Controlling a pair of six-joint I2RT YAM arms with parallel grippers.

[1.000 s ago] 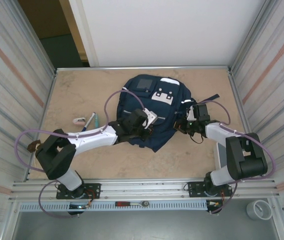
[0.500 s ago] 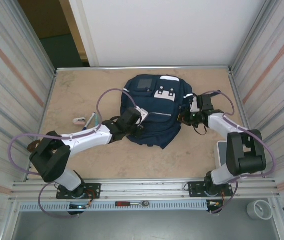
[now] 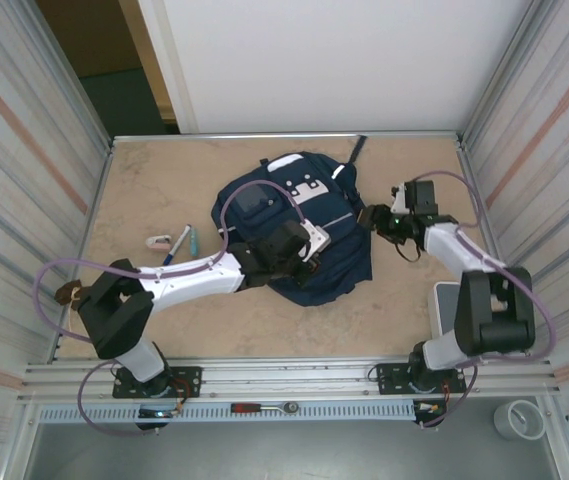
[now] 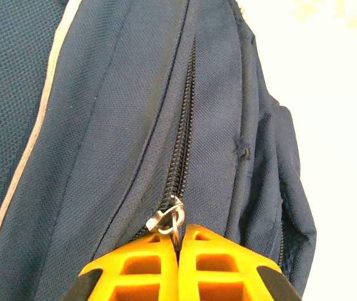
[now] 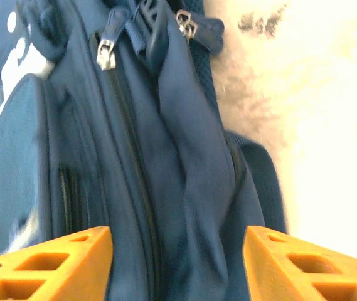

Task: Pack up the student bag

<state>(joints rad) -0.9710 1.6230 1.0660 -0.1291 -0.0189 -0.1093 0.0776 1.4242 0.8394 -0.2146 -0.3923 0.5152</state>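
I am pinching a zipper pull (image 4: 167, 219) on the student bag (image 3: 309, 225) with my left gripper (image 4: 178, 231), while my right gripper (image 5: 178, 241) is gaping open.

The left gripper's orange fingers (image 4: 140, 266) are pressing flat together, clamping the pull's small metal ring at the near end of a closed zip (image 4: 182, 138) running away across navy fabric. The right gripper's fingers (image 5: 65, 257) are standing wide apart, with folds of the bag's side lying between them; I cannot tell whether they are touching it. The bag is lying flat in the middle of the tan table (image 3: 154, 170), its white patch (image 3: 299, 185) facing up, between the two arms, and pens (image 3: 189, 240) are resting well to its left.
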